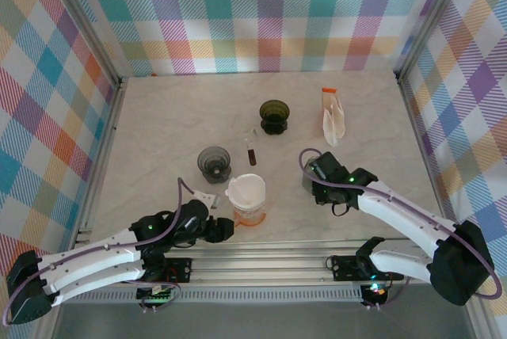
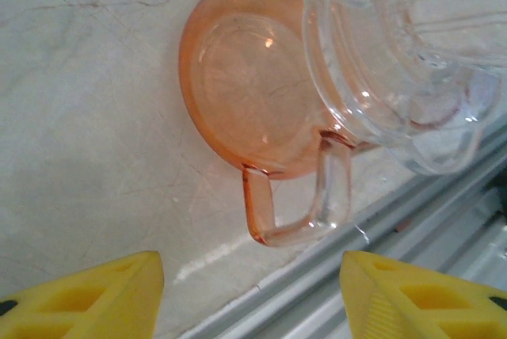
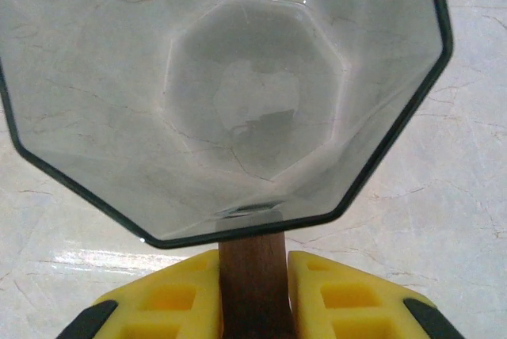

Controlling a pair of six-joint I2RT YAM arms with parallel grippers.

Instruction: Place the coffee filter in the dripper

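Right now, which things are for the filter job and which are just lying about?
For the job: filter, sitting in the clear dripper on the orange jug; left gripper, open near its handle.
Not needed: grey dripper; green dripper; small brown thing; filter pack; glass cup, its wooden handle held by the right gripper.

Grey dripper (image 1: 214, 163) just beyond left gripper (image 1: 228, 228); brown vial (image 1: 252, 152) and dark green dripper (image 1: 274, 116) farther ahead. White packet (image 1: 333, 115) well beyond right gripper (image 1: 310, 171); octagonal glass vessel (image 3: 230, 93) right at its fingertips.
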